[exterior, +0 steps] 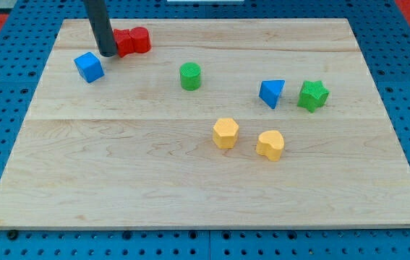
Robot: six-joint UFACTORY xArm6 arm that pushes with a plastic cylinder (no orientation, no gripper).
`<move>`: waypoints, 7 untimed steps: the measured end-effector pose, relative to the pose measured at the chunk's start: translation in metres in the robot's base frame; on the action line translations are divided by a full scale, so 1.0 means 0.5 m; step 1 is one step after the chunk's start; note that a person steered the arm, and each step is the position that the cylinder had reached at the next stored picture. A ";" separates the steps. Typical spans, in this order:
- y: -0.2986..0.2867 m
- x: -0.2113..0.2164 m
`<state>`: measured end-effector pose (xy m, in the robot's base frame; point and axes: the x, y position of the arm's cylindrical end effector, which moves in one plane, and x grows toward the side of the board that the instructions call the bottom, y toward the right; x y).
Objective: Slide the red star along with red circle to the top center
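Two red blocks sit touching near the view's top left: the left one (124, 42), partly hidden by the rod, looks like the red star, and the right one (141, 39) looks like the red circle. My tip (108, 53) rests on the board right against the left side of the left red block. A blue cube (89, 66) lies just below-left of my tip.
A green cylinder (190, 76) stands right of centre-left. A blue triangle (271, 92) and a green star (312, 95) are at the right. A yellow hexagon (225, 133) and a yellow heart (270, 144) lie in the middle. The wooden board (82, 180) sits on a blue pegboard.
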<state>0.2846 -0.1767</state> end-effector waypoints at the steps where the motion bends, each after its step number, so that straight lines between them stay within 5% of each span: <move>1: 0.000 -0.013; 3: -0.078 -0.019; 7: 0.057 -0.063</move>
<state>0.2531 -0.1481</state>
